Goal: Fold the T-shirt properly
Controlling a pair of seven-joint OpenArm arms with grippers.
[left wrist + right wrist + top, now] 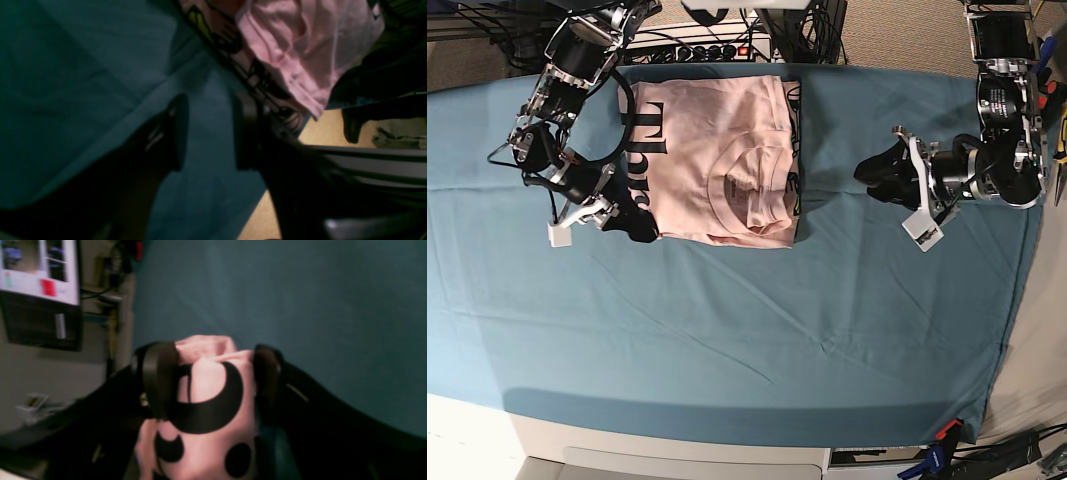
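The pale pink T-shirt (717, 160) lies partly folded at the back left of the teal table cloth (757, 320), black lettering showing along its left side and the collar near its middle. My right gripper (634, 222) is at the shirt's front left corner; in the right wrist view my right gripper (213, 380) is part open around a bunch of the T-shirt (206, 396) with its black lettering. My left gripper (869, 168) hovers right of the shirt, apart from it. In the left wrist view my left gripper (212, 133) is open and empty over the cloth, with the T-shirt (300, 43) beyond it.
Cables and a power strip (707, 48) lie behind the table's back edge. The table's right edge and tan floor (320, 133) are close to the left arm. A monitor (40, 270) stands off the table's right side. Clamps (937, 440) hold the cloth's front right corner.
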